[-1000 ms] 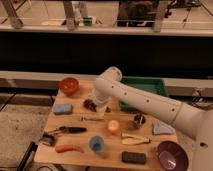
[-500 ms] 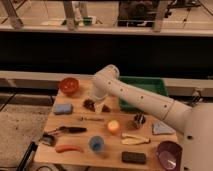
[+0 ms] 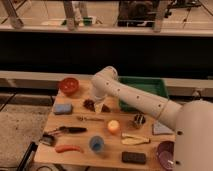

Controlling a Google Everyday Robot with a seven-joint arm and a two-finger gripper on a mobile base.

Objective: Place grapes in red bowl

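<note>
The grapes [image 3: 89,104], a small dark reddish-brown bunch, lie on the wooden table [image 3: 80,137] at its back middle. My gripper [image 3: 98,103] hangs from the white arm straight down, over the grapes, well above them and not touching them. The red bowl [image 3: 69,86], small and orange-red with a darker inside, stands at the back left corner, up and to the left of the grapes. It holds nothing that I can see.
A blue sponge [image 3: 62,108] lies left of the grapes. A green tray [image 3: 145,89] sits behind the arm. In front are a fork [image 3: 90,119], an orange ball [image 3: 114,126], a blue cup [image 3: 96,144], a carrot-like stick [image 3: 68,148] and a purple bowl [image 3: 167,152].
The arm has shifted slightly left and come down closer over the grapes. The grapes and the bowl have not moved.
</note>
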